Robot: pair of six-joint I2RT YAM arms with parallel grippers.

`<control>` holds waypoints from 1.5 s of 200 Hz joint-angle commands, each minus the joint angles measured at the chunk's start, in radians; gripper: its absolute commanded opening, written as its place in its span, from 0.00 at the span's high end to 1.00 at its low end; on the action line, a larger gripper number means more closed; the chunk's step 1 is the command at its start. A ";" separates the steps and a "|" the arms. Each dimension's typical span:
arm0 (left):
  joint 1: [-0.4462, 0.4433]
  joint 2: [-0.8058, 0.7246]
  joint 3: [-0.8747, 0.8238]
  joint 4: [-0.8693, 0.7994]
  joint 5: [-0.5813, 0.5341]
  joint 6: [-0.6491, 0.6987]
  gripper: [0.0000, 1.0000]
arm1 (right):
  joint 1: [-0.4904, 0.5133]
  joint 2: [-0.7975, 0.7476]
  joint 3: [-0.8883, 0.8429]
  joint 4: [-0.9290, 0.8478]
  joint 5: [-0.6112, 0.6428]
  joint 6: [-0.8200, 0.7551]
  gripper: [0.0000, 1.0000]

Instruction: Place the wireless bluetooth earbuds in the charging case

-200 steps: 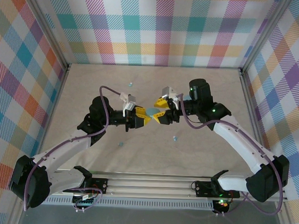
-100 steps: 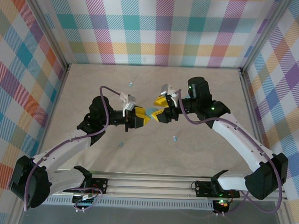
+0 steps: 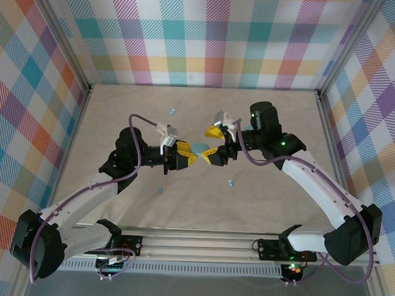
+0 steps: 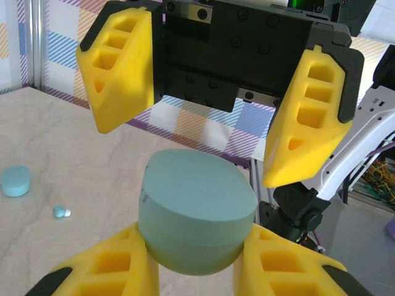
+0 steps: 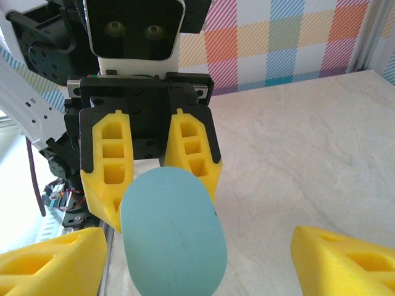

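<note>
A light-blue oval charging case (image 3: 199,148), lid down, hangs in mid-air above the table's middle. My left gripper (image 3: 190,155) is shut on it; its yellow fingers (image 4: 105,265) clamp the case (image 4: 196,209) from both sides. My right gripper (image 3: 211,143) faces it from the right and stands open, its fingers (image 4: 117,68) spread wide of the case (image 5: 173,234) and not touching it. Three tiny pale-blue earbuds lie loose on the table: one at the back (image 3: 172,111), one front left (image 3: 159,189), one front right (image 3: 231,183).
A second light-blue round piece (image 4: 15,180) lies flat on the table in the left wrist view, with an earbud (image 4: 60,211) next to it. Plaid walls and metal frame rails (image 3: 329,127) enclose the marbled table (image 3: 284,106).
My right gripper's jaws have spread wider and come off the case. The left gripper keeps its hold and has shifted slightly.
</note>
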 commanded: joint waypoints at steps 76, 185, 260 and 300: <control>-0.001 -0.027 0.017 -0.001 0.021 0.017 0.88 | 0.031 0.050 0.063 -0.067 0.047 -0.071 0.19; -0.001 -0.029 0.022 -0.038 0.024 0.048 0.88 | -0.016 0.078 0.126 -0.036 0.054 0.022 0.20; -0.001 -0.032 0.018 -0.040 0.015 0.050 0.88 | -0.023 0.104 0.144 -0.052 0.118 0.056 0.21; -0.001 -0.032 0.010 -0.042 -0.025 0.046 0.88 | -0.023 0.117 0.143 -0.054 0.158 0.104 0.21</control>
